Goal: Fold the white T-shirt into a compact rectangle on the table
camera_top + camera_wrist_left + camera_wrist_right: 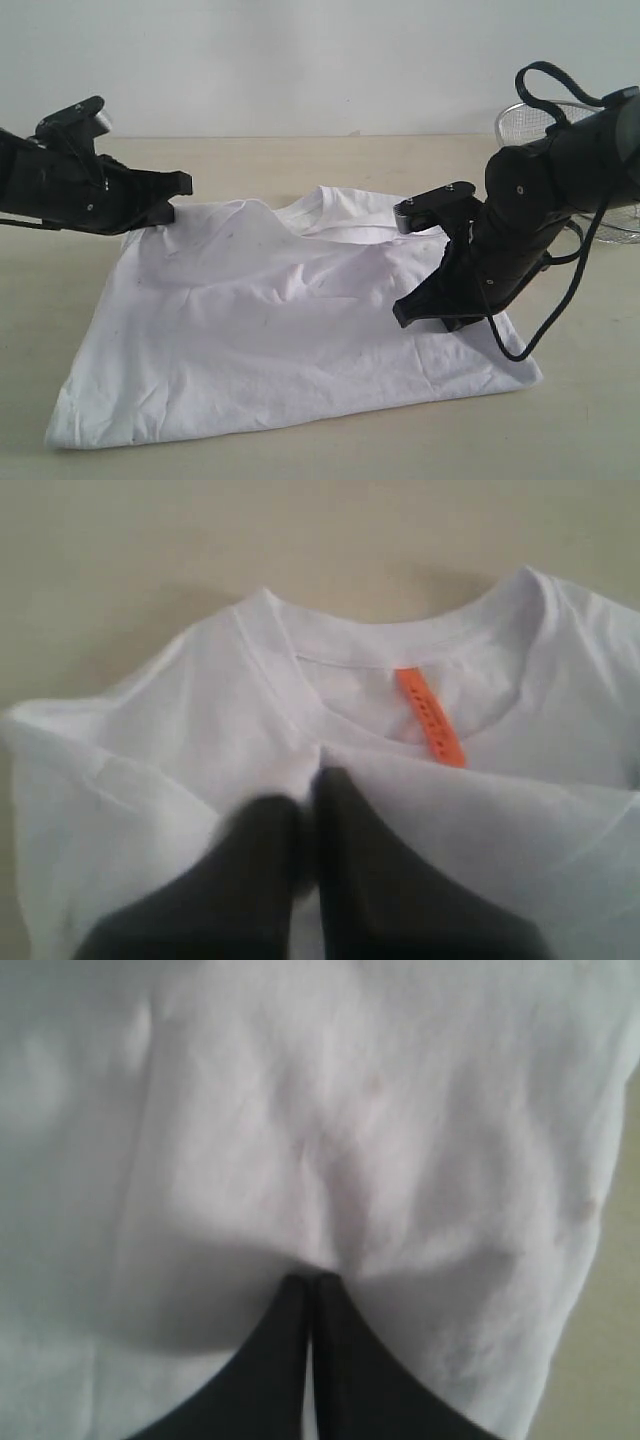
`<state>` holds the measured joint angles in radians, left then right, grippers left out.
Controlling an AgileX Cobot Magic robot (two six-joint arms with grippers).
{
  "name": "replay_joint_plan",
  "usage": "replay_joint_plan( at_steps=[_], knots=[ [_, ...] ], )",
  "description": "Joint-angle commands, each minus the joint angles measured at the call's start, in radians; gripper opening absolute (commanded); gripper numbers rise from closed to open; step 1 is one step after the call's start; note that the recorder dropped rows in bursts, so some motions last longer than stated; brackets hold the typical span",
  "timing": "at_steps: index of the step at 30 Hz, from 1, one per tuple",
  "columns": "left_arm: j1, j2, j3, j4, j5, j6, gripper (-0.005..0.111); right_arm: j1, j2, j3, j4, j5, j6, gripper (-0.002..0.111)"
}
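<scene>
The white T-shirt [280, 330] lies spread on the table [300, 160], plain side up, collar [335, 215] toward the far edge. My left gripper [180, 190] is at the shirt's far left shoulder, shut on a raised fold of cloth. In the left wrist view its fingertips [305, 785] pinch fabric just below the collar, where an orange neck tag [430, 718] shows. My right gripper [405, 310] presses onto the shirt's right side. The right wrist view shows that gripper [310, 1278] shut, with the cloth [350, 1110] puckered at the tips. The printed word is hidden.
A round silver wire-mesh basket [530, 120] stands at the back right behind the right arm. A black cable [545, 330] loops from that arm down over the shirt's right edge. Bare tabletop surrounds the shirt on all sides.
</scene>
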<state>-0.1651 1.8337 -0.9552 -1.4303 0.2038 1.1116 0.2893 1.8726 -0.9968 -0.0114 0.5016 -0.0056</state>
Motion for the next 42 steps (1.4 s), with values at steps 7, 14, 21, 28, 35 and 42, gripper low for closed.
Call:
replay_joint_plan(
  at_steps=[7, 14, 21, 28, 35, 42],
  knots=[
    [-0.005, 0.045, -0.006, -0.020, -0.127, -0.001, 0.005, 0.000, 0.000, -0.006, 0.001, -0.017, -0.006, 0.000],
    [-0.005, 0.045, -0.004, -0.024, -0.199, -0.001, 0.005, 0.000, 0.000, -0.006, 0.001, -0.010, -0.008, 0.000],
    [-0.005, 0.045, -0.004, -0.024, -0.165, -0.001, 0.005, 0.000, 0.000, -0.006, 0.001, -0.006, -0.008, 0.000],
    [-0.003, 0.045, 0.000, -0.020, -0.143, -0.001, 0.024, 0.000, 0.000, -0.006, 0.001, 0.001, -0.014, 0.000],
    [-0.003, 0.045, 0.031, -0.022, -0.204, -0.001, 0.071, 0.000, 0.000, -0.006, 0.001, 0.001, -0.026, 0.000],
    [-0.001, 0.045, 0.031, -0.028, -0.282, -0.001, 0.065, 0.000, -0.006, -0.006, 0.001, -0.003, -0.032, 0.000]
  ],
)
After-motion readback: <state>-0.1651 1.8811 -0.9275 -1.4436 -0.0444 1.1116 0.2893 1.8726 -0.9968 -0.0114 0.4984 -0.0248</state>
